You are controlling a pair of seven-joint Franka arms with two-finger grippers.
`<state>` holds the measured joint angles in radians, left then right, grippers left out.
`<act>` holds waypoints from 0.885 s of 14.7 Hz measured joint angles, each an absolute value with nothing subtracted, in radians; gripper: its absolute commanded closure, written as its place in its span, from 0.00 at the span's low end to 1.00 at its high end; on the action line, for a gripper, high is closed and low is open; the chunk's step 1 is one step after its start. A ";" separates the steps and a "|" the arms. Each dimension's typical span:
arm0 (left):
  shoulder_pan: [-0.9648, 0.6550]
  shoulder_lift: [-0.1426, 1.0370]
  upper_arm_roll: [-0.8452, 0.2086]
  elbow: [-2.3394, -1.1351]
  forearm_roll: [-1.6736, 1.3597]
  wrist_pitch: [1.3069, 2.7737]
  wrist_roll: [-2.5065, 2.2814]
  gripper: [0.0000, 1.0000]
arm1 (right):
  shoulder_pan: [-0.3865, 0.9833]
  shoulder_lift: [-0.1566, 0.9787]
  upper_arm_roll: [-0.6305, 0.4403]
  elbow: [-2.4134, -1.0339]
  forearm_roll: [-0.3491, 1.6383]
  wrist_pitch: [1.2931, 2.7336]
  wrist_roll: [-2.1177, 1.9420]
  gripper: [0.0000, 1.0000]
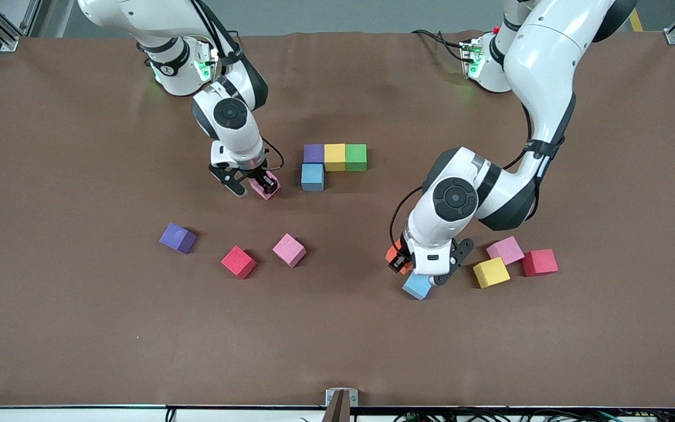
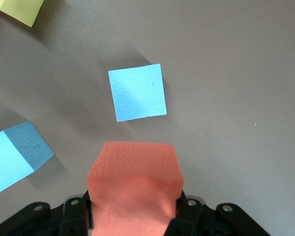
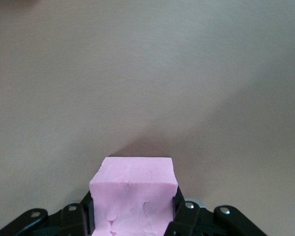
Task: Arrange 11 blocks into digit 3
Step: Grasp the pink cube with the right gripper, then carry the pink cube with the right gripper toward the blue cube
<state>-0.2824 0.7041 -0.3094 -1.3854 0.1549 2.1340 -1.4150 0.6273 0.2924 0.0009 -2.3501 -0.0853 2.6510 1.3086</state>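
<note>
- Currently right gripper (image 1: 254, 186) is clamped on a pink block (image 1: 265, 186), low over the table (image 1: 79, 322), beside the light blue block (image 1: 312, 177) of the group, toward the right arm's end. Right wrist view shows pink foam (image 3: 132, 194) squeezed between both fingers (image 3: 179, 211).
- Left gripper (image 1: 416, 271) is clamped on the orange block (image 1: 395, 255); wrist view confirms orange cube (image 2: 133, 191) between the fingers (image 2: 187, 211), up over two loose light blue blocks (image 2: 137, 92) (image 2: 17, 156).
- Placed group mid-table: purple (image 1: 313, 153), yellow (image 1: 334, 156), green (image 1: 356, 156) in a touching row; the light blue one touches the purple, on its nearer side.
- Loose, toward right arm's end, nearer the camera than the group: purple block (image 1: 177, 238), red cube (image 1: 238, 262), pink block (image 1: 289, 250), well apart from each other.
- Loose, toward left arm's end: light blue block (image 1: 418, 286) under the left gripper, yellow block (image 1: 491, 272), pink block (image 1: 505, 250), red cube (image 1: 539, 262). Pink touches yellow and red.
</note>
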 measured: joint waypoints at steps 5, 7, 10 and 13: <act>-0.281 0.704 -0.309 -1.385 0.155 2.134 -1.415 0.98 | 0.627 0.295 0.004 -2.184 -0.085 2.471 1.050 0.85; -0.281 0.704 -0.309 -1.385 0.155 2.132 -1.415 0.98 | 0.629 0.310 0.017 -2.097 -0.085 2.403 0.996 0.85; -0.279 0.704 -0.309 -1.383 0.155 2.119 -1.415 0.98 | 0.639 0.373 0.044 -1.961 -0.085 2.343 0.951 0.85; -0.279 0.703 -0.309 -1.382 0.155 2.116 -1.415 0.98 | 0.661 0.460 0.067 -1.854 -0.085 2.337 0.937 0.85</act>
<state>-0.2789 0.7030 -0.3092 -1.3822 0.1549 2.1163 -1.4148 0.6606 0.4595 0.0666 -1.8540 -0.0851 2.3371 0.9367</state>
